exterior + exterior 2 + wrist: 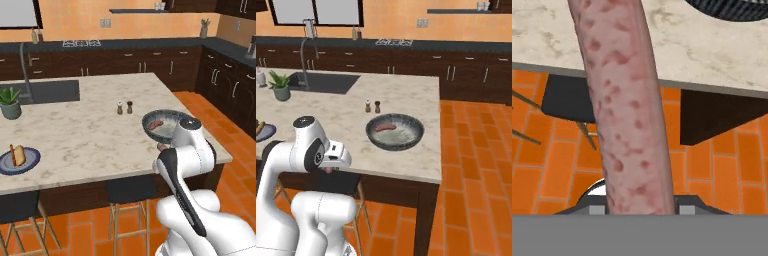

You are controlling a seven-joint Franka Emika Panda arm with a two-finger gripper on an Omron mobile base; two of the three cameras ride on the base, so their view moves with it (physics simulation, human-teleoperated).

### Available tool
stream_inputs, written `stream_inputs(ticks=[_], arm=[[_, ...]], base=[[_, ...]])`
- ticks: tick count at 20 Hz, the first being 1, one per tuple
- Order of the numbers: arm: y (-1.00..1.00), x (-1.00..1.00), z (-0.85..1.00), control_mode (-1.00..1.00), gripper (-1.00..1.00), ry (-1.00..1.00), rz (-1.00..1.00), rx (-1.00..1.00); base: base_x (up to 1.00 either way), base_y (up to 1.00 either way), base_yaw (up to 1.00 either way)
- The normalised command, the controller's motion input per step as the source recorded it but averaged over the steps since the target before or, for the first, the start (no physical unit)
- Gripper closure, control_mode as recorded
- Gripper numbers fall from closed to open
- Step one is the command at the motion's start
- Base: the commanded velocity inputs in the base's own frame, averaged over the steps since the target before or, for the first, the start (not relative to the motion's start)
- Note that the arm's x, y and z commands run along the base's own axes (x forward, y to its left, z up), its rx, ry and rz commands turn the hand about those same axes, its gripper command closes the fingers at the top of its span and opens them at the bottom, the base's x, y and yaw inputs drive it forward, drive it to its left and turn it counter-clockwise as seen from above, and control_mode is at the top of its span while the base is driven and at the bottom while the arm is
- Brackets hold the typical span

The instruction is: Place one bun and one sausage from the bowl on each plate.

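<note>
Gripped in closed jaws, sausage (627,110) looms; bowl (406,142) holds another sausage (384,128); plate (31,161) carries only a bun.

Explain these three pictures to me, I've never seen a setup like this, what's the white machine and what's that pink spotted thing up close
The white machine is a robot arm on a base that can drive, in a rendered kitchen. Two pictures come from cameras on the base, behind the arm to its left and right, looking over a marble island counter. The third comes from a camera on the hand, looking along the gripper.

The pink spotted thing is a sausage, seen very close because the gripper is shut on it, over the counter's near edge.

On the counter: a wide dark bowl with another sausage inside, salt and pepper shakers, a potted plant, and at the far left a blue-rimmed plate already holding a bun.
</note>
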Motion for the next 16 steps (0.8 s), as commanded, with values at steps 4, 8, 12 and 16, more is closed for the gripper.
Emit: stream_inputs(ticks=[4,8,12,16], arm=[[0.00,0.00,0.00,1.00,1.00,0.00,0.00,0.00],[0.00,0.00,0.00,1.00,1.00,0.00,0.00,0.00],[0.00,0.00,0.00,1.00,1.00,0.00,0.00,0.00],[0.00,0.00,0.00,1.00,1.00,0.00,0.00,0.00]], base=[[0.00,1.00,-0.13],[0.00,1.00,-0.15],[0.05,1.00,-0.14],[0.24,0.97,-0.08]])
